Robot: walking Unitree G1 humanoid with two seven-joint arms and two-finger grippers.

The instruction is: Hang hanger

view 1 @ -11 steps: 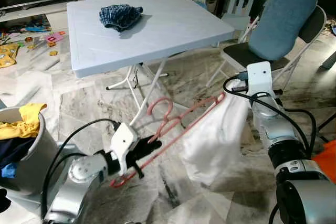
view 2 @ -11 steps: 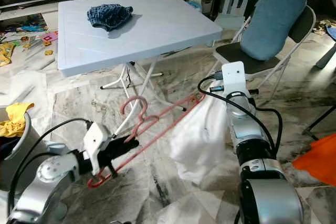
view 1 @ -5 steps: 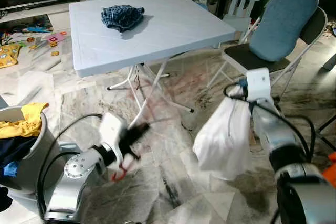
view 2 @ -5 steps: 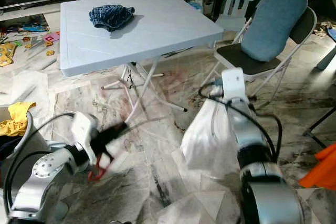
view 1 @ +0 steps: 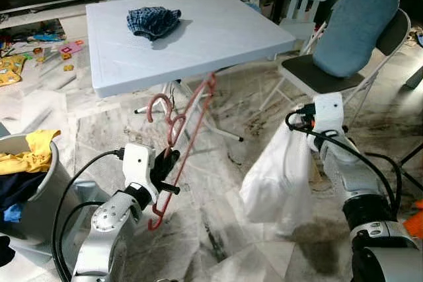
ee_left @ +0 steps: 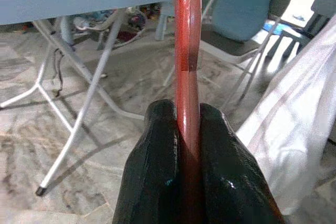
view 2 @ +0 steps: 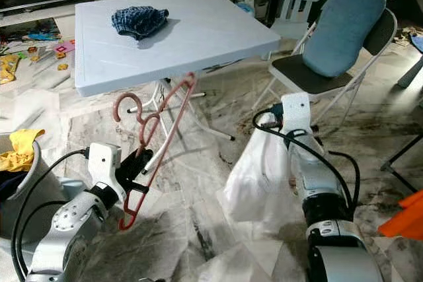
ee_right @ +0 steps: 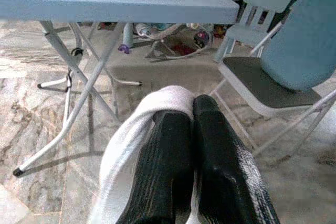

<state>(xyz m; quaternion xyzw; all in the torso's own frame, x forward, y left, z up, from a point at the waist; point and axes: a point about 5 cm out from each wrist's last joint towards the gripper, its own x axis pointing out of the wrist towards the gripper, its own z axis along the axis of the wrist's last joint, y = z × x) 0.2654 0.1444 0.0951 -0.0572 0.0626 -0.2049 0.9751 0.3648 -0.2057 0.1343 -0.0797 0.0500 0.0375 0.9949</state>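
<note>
Holding the hanger (view 1: 182, 138) near its lower end w/ our left end effector (view 1: 166, 164), fingers pinched tight on the pink bar, we keep it tilted up w/ the hooks by the table (view 1: 132, 77) edge, prob. so it's clear of the floor. Our right end effector (ee_right: 191, 129) is clamped on the white garment (view 1: 277, 179), which hangs apart from the hanger, so the two aren't joined yet.
</note>
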